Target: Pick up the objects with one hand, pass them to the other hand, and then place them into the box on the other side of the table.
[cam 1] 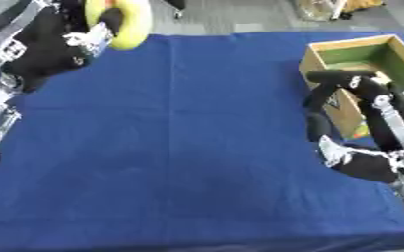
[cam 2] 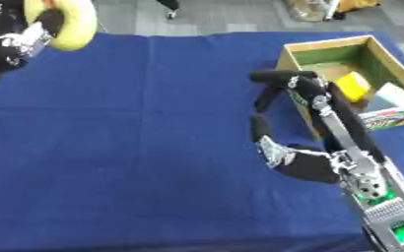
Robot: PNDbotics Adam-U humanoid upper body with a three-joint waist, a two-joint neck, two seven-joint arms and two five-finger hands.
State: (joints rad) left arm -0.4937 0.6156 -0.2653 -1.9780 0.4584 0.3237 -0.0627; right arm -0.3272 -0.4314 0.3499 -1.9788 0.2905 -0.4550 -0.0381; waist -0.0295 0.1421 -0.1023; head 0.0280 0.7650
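A yellow round object [cam 1: 135, 24] is held up at the far left corner of the table, with my left hand [cam 1: 54, 44] shut on it, black thumb pressed against its side. My right hand [cam 2: 305, 165] hovers over the right side of the table, just beside the box, open with relaxed, slightly bent fingers [cam 2: 259, 129] and nothing in it. The cardboard box [cam 2: 326, 45] with a green inside stands at the right edge. It holds a yellow block [cam 2: 353, 84] and a white block [cam 2: 393, 93].
A blue cloth [cam 1: 180, 138] covers the whole table. Grey floor and some clutter show beyond the far edge. My right forearm [cam 2: 352, 147] reaches in from the near right corner.
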